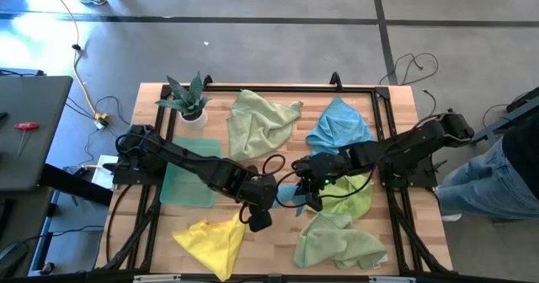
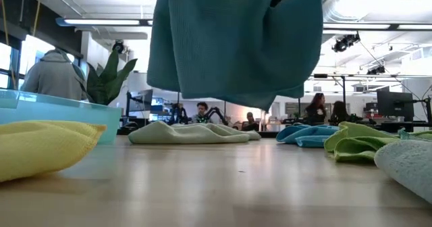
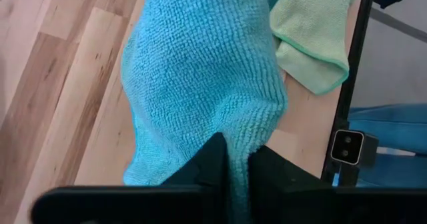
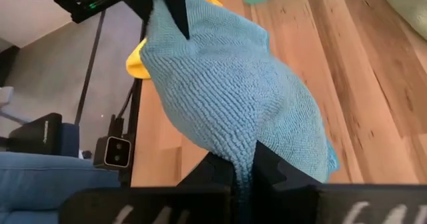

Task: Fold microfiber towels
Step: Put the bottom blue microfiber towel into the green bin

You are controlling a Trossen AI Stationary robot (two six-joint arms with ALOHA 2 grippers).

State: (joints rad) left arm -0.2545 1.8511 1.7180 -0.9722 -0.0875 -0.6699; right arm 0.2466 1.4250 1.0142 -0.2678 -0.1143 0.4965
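Gripping the teal towel [image 2: 233, 41] aloft, left gripper [image 3: 239, 167] seemingly and right gripper [image 4: 245, 167].

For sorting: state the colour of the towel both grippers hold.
Teal towel; the low view shows it best.

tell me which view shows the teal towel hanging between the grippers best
The low view: the teal towel hangs clear above the table, its lower edge visible. The high view shows only a sliver between the arms. Each wrist view shows close-up weave pinched in that arm's fingers.
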